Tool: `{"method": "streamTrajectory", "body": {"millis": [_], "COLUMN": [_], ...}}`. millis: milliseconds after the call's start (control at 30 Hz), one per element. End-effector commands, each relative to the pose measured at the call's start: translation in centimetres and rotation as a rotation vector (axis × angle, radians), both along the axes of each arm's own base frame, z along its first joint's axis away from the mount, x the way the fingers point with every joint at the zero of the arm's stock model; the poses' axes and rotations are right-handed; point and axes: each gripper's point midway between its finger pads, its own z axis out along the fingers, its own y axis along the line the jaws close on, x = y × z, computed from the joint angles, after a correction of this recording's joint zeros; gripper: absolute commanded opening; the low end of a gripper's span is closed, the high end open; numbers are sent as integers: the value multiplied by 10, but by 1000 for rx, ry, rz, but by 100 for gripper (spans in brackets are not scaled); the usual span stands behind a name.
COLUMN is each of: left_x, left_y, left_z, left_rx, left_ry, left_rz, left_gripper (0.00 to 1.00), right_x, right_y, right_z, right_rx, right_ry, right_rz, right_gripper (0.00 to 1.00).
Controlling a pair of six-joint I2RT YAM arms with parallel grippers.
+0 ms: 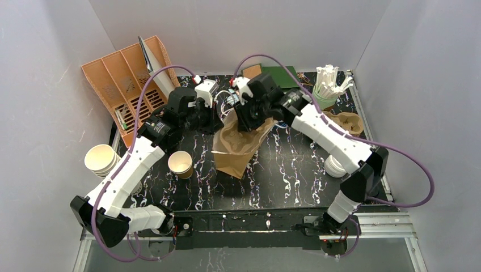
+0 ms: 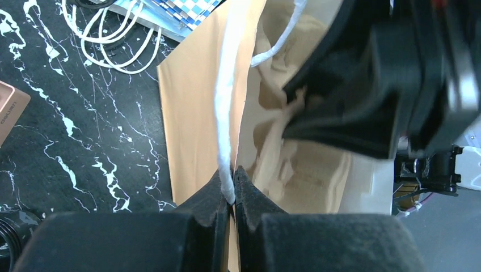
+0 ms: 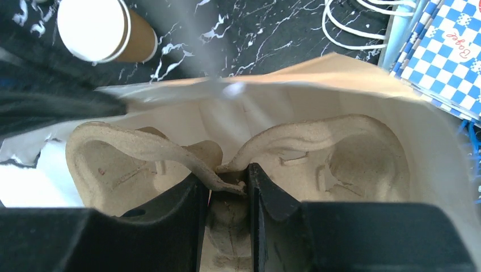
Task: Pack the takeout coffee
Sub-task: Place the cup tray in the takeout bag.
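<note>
A brown paper bag point(image 1: 235, 148) lies at the table's middle with its mouth held open. My left gripper point(image 2: 232, 190) is shut on the bag's paper rim at the mouth's left edge. My right gripper point(image 3: 227, 181) reaches into the bag point(image 3: 340, 68), shut on the centre ridge of a tan-brown pulp cup carrier point(image 3: 351, 153) inside it. One takeout coffee cup point(image 1: 180, 164), tan-brown outside with a white top, stands upright on the table left of the bag. It also shows at the upper left of the right wrist view point(image 3: 105, 31). No cup sits in the carrier's visible wells.
An orange divided organizer point(image 1: 125, 85) leans at the back left. A nested stack of cream cups point(image 1: 101, 160) lies by the left arm. At the right are a green cup of white sticks point(image 1: 329, 85), another pulp carrier point(image 1: 346, 122) and white lids point(image 1: 334, 165). Blue-checked paper point(image 3: 448, 51) lies behind the bag.
</note>
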Motion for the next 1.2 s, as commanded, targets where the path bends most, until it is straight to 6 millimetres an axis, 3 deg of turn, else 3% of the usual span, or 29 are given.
{"method": "streamTrajectory", "body": {"millis": [0, 167, 633, 1167], "left_x": [2, 7, 8, 33], "left_y": [-1, 1, -6, 30], "left_z": [5, 1, -2, -5], "left_rx": [-29, -23, -58, 79], "left_ry": [-2, 12, 43, -53], "left_rz": [19, 61, 59, 244], "left_gripper": [1, 2, 2, 2], "right_x": [3, -8, 2, -7], "right_y": [1, 7, -2, 0], "right_z": [18, 6, -49, -89], "right_rx": [-18, -40, -181, -171], "right_ry": [-240, -285, -267, -239], "right_rz": [-39, -31, -115, -76], "right_gripper": [36, 36, 39, 39]}}
